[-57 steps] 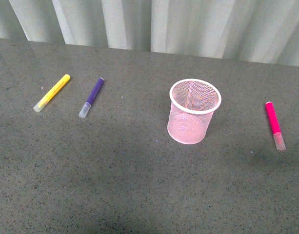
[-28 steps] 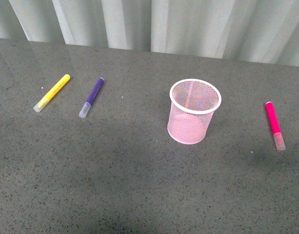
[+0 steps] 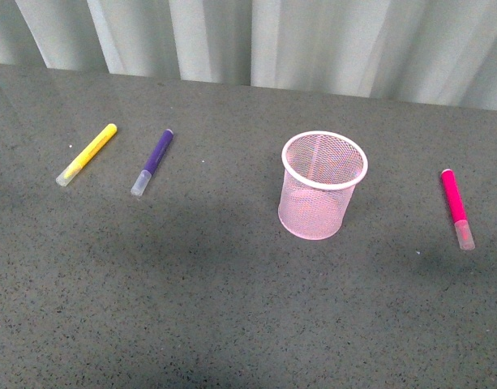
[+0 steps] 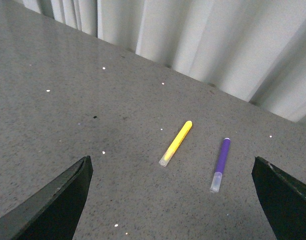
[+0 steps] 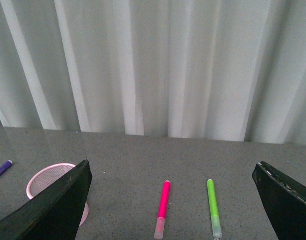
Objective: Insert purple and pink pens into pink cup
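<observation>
- The left hand [image 4: 171,162] shows only in its own wrist view, as two dark fingers [image 4: 58,200] set wide apart with nothing between them, raised above the desk [image 3: 232,316].
- The right hand [image 5: 171,164] is the same: its fingers [image 5: 53,205] are spread wide and hold nothing.
- Neither arm shows in the front view.
- The pink pen [image 3: 456,207] lies flat on the grey speckled desk, well to the right of the cup. Its long axis runs almost straight away from the robot. The clear cap is at the near end, and the magenta tail points at the far edge, leaning slightly left.
- The pink cup [image 3: 313,212] stands upright near the middle of the desk, mouth up. No pen can be seen inside through the mesh. It touches neither pen.
- A green marker [image 5: 212,205] appears only in the right wrist view. It lies parallel to the pink pen, on the side away from the cup, with its capped end also nearer the camera.
- The purple pen [image 3: 152,162] lies flat, well to the left of the cup. Its clear cap is at the near-left end, and the axis slants away to the right.
- The yellow marker [image 3: 87,154] sits just left of the purple pen, apart from it. It has much the same slant, with its cap at the near end.
- A pale pleated curtain [image 3: 313,40] hangs behind the far edge of the desk.
</observation>
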Available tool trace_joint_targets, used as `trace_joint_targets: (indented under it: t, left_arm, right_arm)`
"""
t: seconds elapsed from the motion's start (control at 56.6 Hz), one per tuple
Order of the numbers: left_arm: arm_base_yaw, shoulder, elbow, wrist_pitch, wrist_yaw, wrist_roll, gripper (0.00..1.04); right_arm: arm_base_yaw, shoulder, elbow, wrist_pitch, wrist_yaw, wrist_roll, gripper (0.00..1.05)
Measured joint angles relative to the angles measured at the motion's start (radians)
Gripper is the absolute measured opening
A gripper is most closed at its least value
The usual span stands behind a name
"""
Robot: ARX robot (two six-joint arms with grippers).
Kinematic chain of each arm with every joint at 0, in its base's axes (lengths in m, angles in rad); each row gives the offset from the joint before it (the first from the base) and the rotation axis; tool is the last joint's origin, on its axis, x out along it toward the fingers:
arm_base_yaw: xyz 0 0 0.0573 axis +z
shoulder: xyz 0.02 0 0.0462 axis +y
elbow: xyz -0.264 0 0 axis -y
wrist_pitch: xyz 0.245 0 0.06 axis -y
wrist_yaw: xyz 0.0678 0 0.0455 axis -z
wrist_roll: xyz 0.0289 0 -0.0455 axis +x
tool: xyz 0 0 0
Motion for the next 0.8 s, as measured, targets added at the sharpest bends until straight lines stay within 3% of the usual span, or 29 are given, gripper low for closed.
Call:
trace_joint_targets:
  t: [0.194,0.407,0.619,0.796]
  left_arm:
    - [-0.055,0.345,0.196,-0.030,0.013,0.006,0.98]
    - [-0.171,0.675,0.473,-0.245,0.103,0.068,0.98]
    - [-0.221,0.861,0.682,-0.459,0.132,0.080,0.98]
    - [-0.251,0.965,0.791,-0.513,0.143,0.103,0.98]
  right_arm:
    - [0.000,0.000,0.000,0.000,0.000,0.000,0.98]
    - [0.000,0.000,0.000,0.000,0.000,0.000,0.98]
    - [0.000,0.000,0.000,0.000,0.000,0.000,0.98]
    - [0.000,0.000,0.000,0.000,0.000,0.000,0.98]
